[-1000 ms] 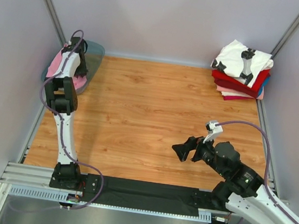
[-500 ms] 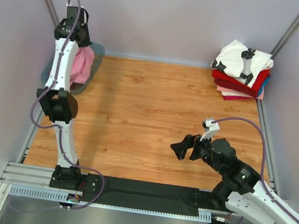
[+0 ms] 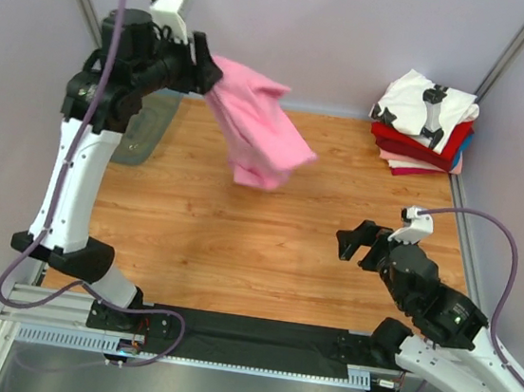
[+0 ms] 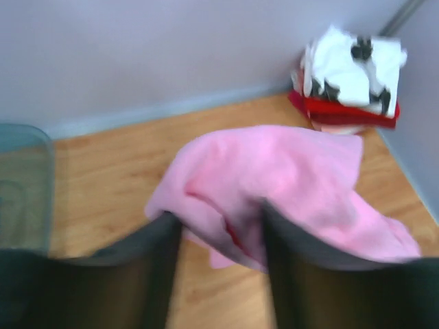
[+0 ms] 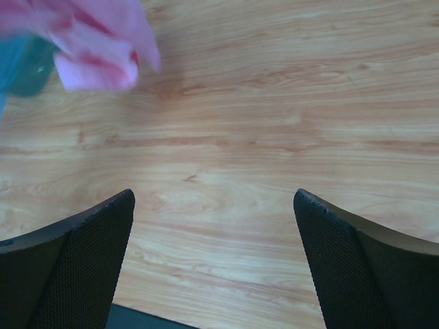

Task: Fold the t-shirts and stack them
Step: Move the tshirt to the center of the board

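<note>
The pink t-shirt [image 3: 256,128] hangs in the air over the back left of the wooden table, billowing rightward from my raised left gripper [image 3: 208,73]. In the left wrist view the jaws stand apart, wood showing between them, and the pink t-shirt [image 4: 288,178] lies across the fingertips of that gripper [image 4: 218,216]. A stack of folded t-shirts [image 3: 423,130], white with black print on top of red ones, sits in the back right corner. My right gripper [image 3: 359,246] hovers open over bare wood at the front right, holding nothing [image 5: 214,195].
A clear teal tray [image 3: 152,120] lies at the back left by the wall. Grey walls close in the table on three sides. The black strip [image 3: 255,334] with the arm bases runs along the near edge.
My left arm lifted the pink t-shirt out of the tray and swung it up and to the right. Its jaws have parted. The right arm shifted a little to the right.
</note>
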Action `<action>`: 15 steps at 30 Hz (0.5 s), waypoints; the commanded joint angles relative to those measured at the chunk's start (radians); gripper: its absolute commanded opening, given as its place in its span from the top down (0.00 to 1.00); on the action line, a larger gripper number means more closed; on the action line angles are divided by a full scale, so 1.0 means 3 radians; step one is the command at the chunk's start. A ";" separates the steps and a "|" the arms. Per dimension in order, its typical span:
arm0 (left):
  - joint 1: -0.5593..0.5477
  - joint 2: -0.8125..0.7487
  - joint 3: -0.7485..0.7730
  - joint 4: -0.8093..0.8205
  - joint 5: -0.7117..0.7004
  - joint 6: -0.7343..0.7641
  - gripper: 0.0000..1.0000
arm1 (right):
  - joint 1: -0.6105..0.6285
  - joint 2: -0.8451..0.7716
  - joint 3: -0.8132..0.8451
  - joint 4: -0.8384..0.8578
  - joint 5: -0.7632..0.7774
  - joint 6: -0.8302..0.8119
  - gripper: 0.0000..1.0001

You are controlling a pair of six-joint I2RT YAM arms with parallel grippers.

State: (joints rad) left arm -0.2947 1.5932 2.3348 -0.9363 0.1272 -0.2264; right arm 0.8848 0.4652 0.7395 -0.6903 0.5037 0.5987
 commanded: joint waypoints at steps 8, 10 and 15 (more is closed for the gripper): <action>-0.0138 -0.0247 -0.2382 0.0205 0.0333 -0.0206 0.00 | 0.0016 0.0668 0.0271 -0.0497 0.0719 0.0433 0.00; -0.0168 -0.0391 -0.2698 0.0288 0.0261 -0.0252 0.00 | 0.0011 0.0938 0.0266 -0.0410 0.0566 0.0392 0.00; -0.0321 -0.0729 -0.3231 0.0334 0.0016 -0.0283 0.03 | -0.0157 0.1440 0.0097 0.0229 -0.0450 0.0254 0.03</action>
State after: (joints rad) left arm -0.3595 1.5112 1.3987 -0.9108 0.1703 -0.2867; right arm 0.8608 0.8360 0.7872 -0.7689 0.5613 0.6842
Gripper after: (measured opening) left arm 0.980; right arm 0.982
